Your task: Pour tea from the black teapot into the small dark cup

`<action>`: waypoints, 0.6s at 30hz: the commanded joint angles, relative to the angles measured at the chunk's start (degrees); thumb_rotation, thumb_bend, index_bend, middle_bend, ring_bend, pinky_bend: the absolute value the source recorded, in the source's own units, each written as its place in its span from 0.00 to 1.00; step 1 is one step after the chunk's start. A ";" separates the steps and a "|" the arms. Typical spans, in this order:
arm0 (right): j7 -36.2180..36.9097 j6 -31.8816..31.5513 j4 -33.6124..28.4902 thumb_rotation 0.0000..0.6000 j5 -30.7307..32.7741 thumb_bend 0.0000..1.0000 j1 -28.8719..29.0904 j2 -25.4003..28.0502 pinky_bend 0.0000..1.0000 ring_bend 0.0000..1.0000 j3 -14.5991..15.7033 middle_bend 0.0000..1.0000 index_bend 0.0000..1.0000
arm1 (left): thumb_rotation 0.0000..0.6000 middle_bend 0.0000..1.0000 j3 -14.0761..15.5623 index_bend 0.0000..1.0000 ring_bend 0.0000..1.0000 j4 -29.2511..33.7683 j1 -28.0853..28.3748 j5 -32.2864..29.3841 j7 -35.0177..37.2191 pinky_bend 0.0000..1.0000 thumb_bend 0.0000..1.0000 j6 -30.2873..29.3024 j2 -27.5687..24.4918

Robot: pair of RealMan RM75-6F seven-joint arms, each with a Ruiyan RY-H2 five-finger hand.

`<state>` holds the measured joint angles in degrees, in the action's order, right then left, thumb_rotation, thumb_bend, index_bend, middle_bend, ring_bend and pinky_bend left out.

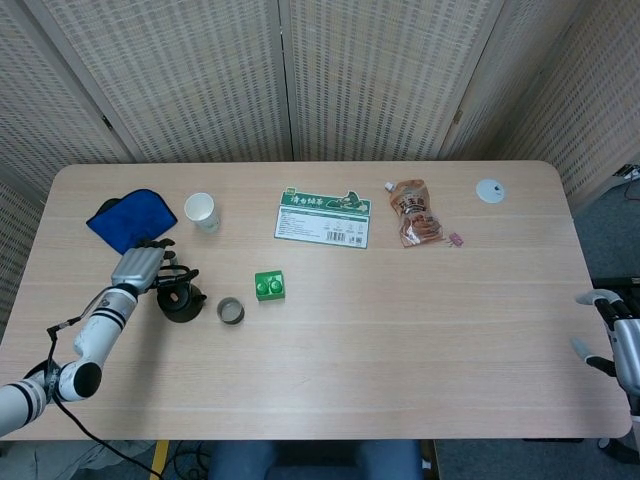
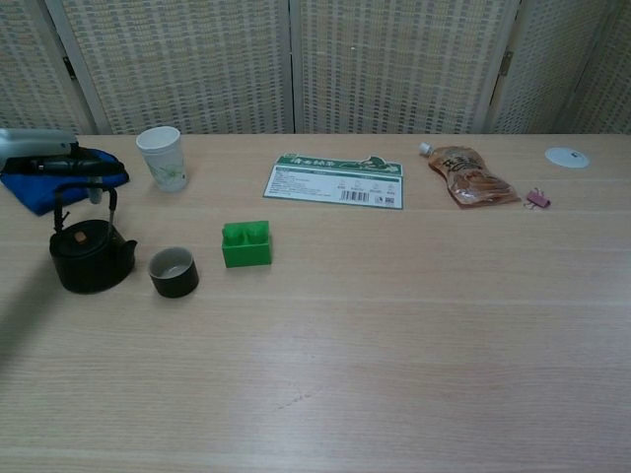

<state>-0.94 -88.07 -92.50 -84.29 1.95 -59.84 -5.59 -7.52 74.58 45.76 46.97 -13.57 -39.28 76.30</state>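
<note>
The black teapot (image 1: 181, 303) (image 2: 89, 262) stands on the table at the left, its wire handle raised upright. My left hand (image 1: 143, 266) (image 2: 37, 163) sits just behind and above it, and its fingers (image 1: 171, 277) curl through the handle and hold it. The small dark cup (image 1: 231, 311) (image 2: 174, 273) stands upright just right of the teapot, a small gap apart. My right hand (image 1: 612, 340) hangs off the table's right edge with its fingers apart, holding nothing.
A green block (image 1: 269, 286) (image 2: 246, 243) lies right of the cup. Behind the teapot are a blue cloth (image 1: 130, 218) and a white paper cup (image 1: 202, 211) (image 2: 161, 157). Further back lie a green card (image 1: 323, 217), a snack pouch (image 1: 413, 212) and a white disc (image 1: 490, 191).
</note>
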 commanded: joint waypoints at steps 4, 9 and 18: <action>0.07 -0.39 -0.15 1.00 -0.46 0.14 -0.06 0.02 0.38 0.29 0.04 0.32 0.34 | 0.06 0.12 0.66 0.48 0.14 7.56 -2.92 4.86 1.40 0.00 0.04 -4.91 -4.69; 0.12 -1.04 -0.48 1.00 -1.02 0.14 -0.29 0.18 0.38 0.29 0.14 0.32 0.34 | 0.06 0.12 1.45 0.49 0.15 12.69 -5.26 8.72 2.37 0.00 0.04 -8.46 -7.51; 0.06 -1.94 -1.07 1.00 -1.71 0.14 -0.70 0.46 0.38 0.29 0.29 0.32 0.34 | 0.06 0.12 2.88 0.49 0.15 18.35 -8.34 13.53 3.39 0.00 0.04 -12.21 -10.66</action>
<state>-0.88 -90.00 -93.54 -85.98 1.26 -59.39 -5.30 -4.91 92.48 37.81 60.03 -10.32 -51.17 65.97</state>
